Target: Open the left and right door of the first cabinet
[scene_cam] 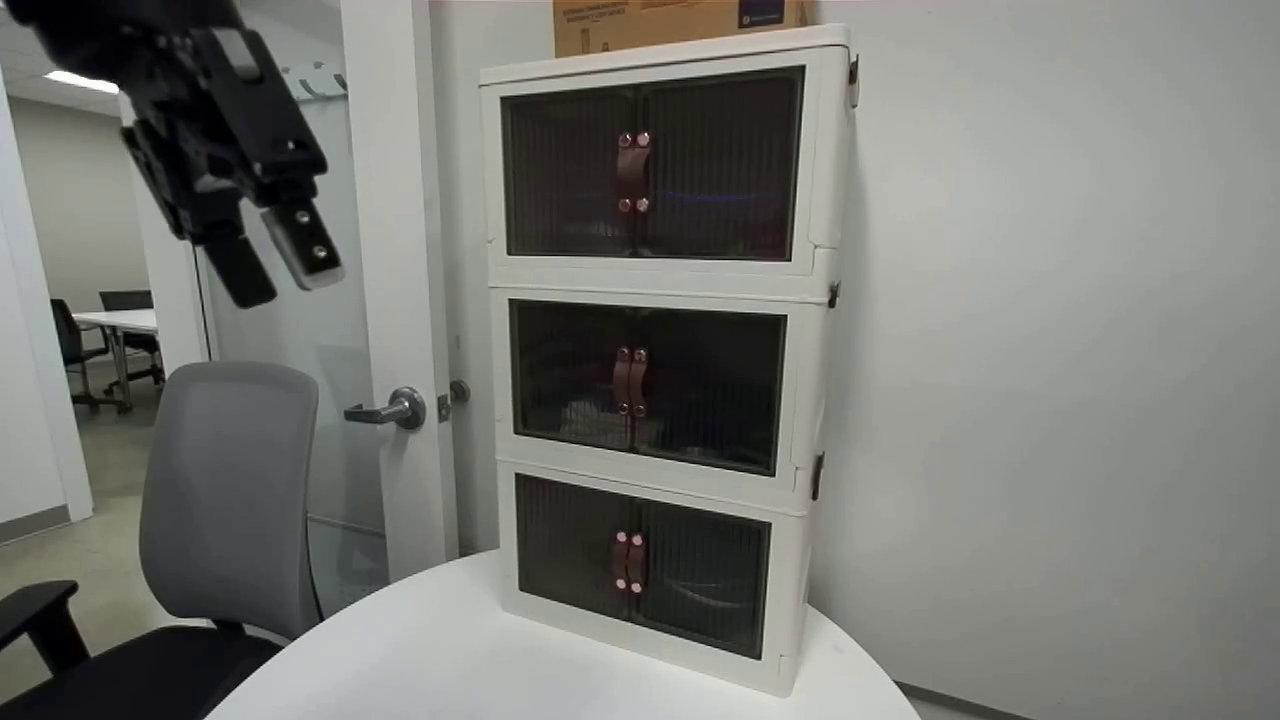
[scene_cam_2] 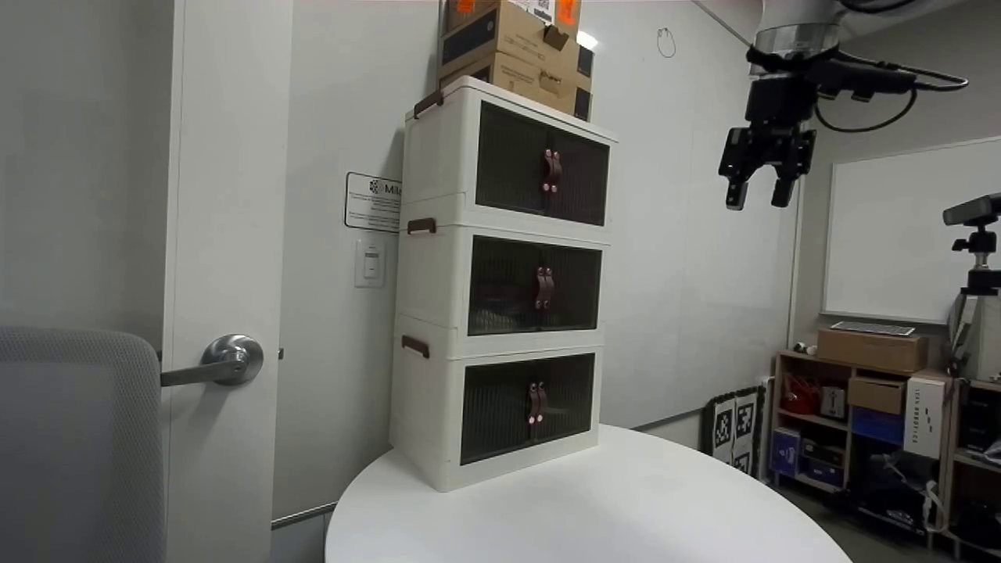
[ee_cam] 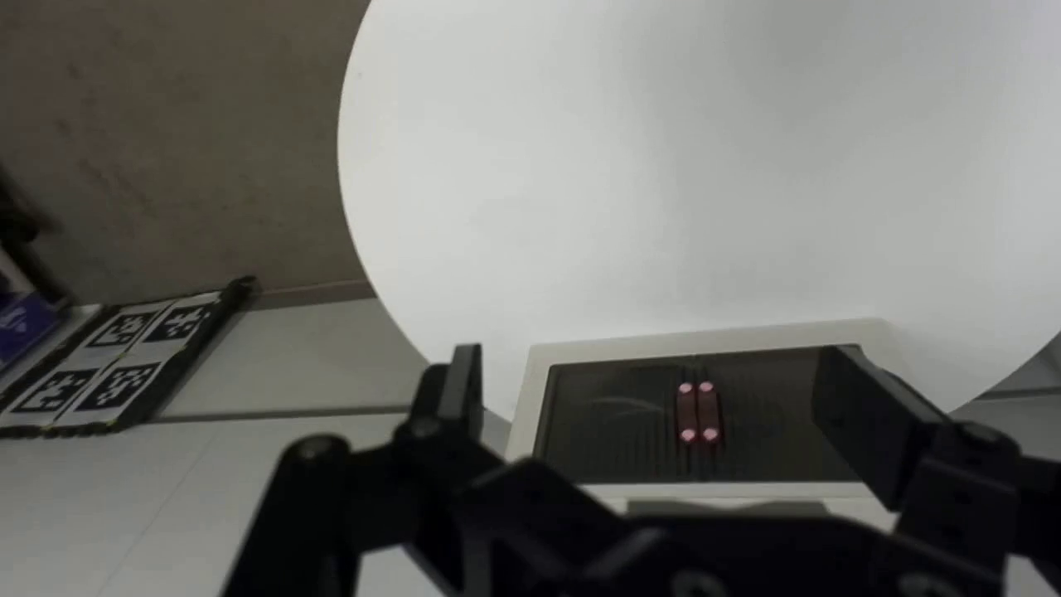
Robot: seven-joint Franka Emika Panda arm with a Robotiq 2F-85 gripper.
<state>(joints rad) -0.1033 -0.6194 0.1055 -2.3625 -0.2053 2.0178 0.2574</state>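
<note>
The first cabinet (scene_cam: pixel 665 272) is the top tier of a cream three-tier tower; it also shows in an exterior view (scene_cam_2: pixel 438 152). Its dark tinted left door (scene_cam: pixel 568 175) and right door (scene_cam: pixel 720 170) are both shut, with reddish vertical handles meeting at the centre. The left door (scene_cam_2: pixel 512 160) and right door (scene_cam_2: pixel 583 180) look shut here too. My gripper (scene_cam: pixel 288 277) is open and empty, pointing down in the air, apart from the tower; it also shows in an exterior view (scene_cam_2: pixel 758 199). In the wrist view the open gripper (ee_cam: pixel 651 362) frames a lower tier's doors; the first cabinet is out of view.
Two like tiers with shut doors, the middle (scene_cam: pixel 645 385) and the lowest (scene_cam: pixel 640 565), stand below on a round white table (scene_cam: pixel 430 650). Cardboard boxes (scene_cam_2: pixel 539 62) sit on top of the tower. A wall stands behind it. A grey chair (scene_cam: pixel 230 490) stands by the table.
</note>
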